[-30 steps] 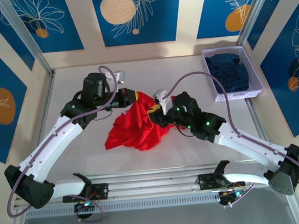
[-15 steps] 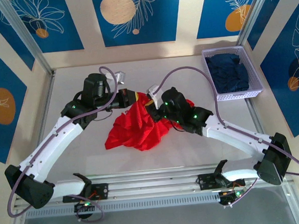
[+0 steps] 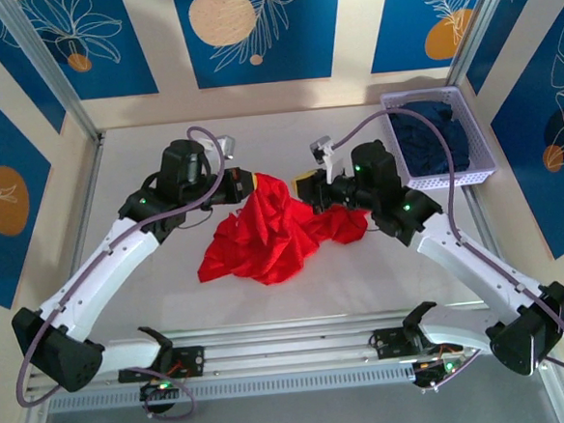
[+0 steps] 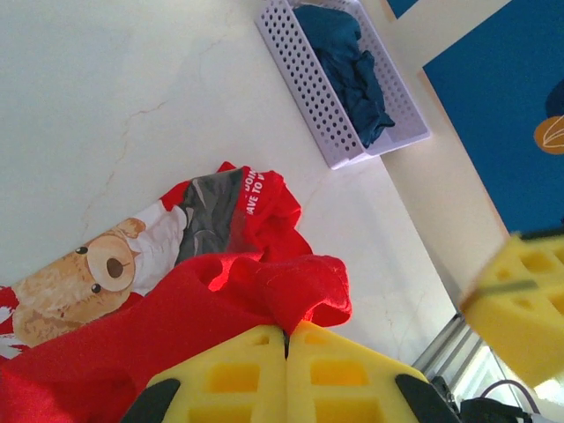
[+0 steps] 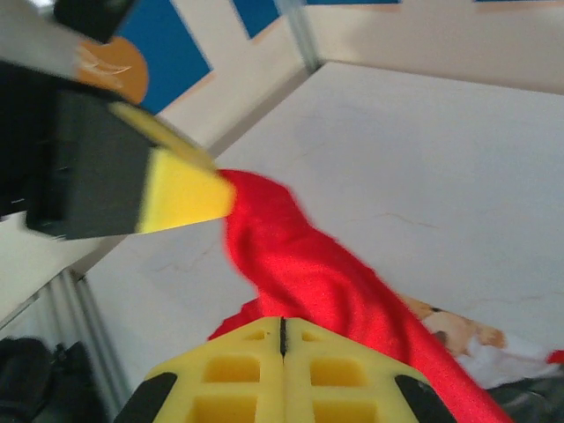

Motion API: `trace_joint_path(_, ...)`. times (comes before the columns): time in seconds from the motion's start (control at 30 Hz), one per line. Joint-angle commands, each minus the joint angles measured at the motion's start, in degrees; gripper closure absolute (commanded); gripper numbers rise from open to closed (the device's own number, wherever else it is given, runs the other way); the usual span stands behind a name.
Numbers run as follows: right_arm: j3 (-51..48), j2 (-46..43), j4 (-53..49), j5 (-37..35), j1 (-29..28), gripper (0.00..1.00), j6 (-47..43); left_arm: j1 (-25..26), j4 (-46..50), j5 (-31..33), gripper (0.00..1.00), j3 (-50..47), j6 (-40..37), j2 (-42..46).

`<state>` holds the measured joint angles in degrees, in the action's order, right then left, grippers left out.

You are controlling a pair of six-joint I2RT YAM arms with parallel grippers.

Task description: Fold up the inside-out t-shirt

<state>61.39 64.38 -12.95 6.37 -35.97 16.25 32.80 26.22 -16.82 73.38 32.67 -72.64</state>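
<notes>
Left pincer (image 3: pixel 252 185) clamped on t-shirt (image 3: pixel 260 237) | right pincer (image 3: pixel 309 189) shut, empty | crumpled red, bear print (image 4: pixel 88 275) showing

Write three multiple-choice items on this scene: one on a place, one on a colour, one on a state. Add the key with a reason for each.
1. Where on the table does the basket holding the navy garment stand?
A. far right corner
B. near left corner
C. between the arm bases

2. What colour is the t-shirt?
A. green
B. red
C. white

3. How do the left tool and the right tool stand?
A. both wide open
B. left open, right shut
C. both shut, only the left on the t-shirt

Key:
1 A, the top view puts the basket at the far right.
2 B, the cloth is bright red in all three views.
3 C, each wrist view shows yellow fingers pressed together but only the left ones hold the red cloth.
</notes>
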Motion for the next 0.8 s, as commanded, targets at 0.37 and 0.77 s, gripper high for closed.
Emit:
trace_joint_path(0.37,3.9,9.4,-2.9,-20.3,-9.4,0.68,-8.9,-0.6,-0.5,-0.5,1.00,0.0,-0.5,-0.3)
trace_joint_path(0.77,6.4,14.3,-1.0,-21.8,-9.2,0.84,-9.4,-0.6,-1.1,-1.2,1.00,-0.4,-0.5,-0.6)
